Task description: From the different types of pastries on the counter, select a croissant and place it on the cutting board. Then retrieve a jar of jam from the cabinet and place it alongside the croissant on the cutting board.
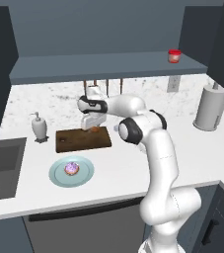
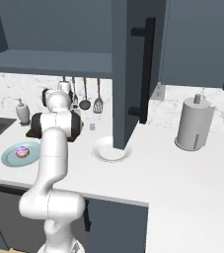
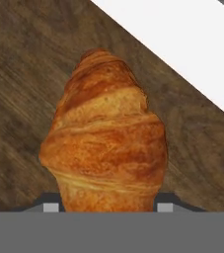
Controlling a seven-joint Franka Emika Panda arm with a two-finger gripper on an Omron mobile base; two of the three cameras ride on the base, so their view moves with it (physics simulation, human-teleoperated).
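Looking down my end effector (image 3: 104,207), I see its tips closed on the flaky, ridged golden croissant (image 3: 103,143) above the dark woodgrain cutting board (image 3: 19,99); a frosted pastry (image 1: 72,169) sits on the light blue plate (image 1: 86,174).

- The white arm (image 1: 155,163) rises from the lower right of the left base view, bends at a dark elbow joint near the centre and reaches to the left.
- The hand points downward, in the centre-left of the frame.
- The gripper (image 1: 93,129) is low, its fingertips (image 3: 50,207) closed on both sides of the croissant (image 3: 103,138).
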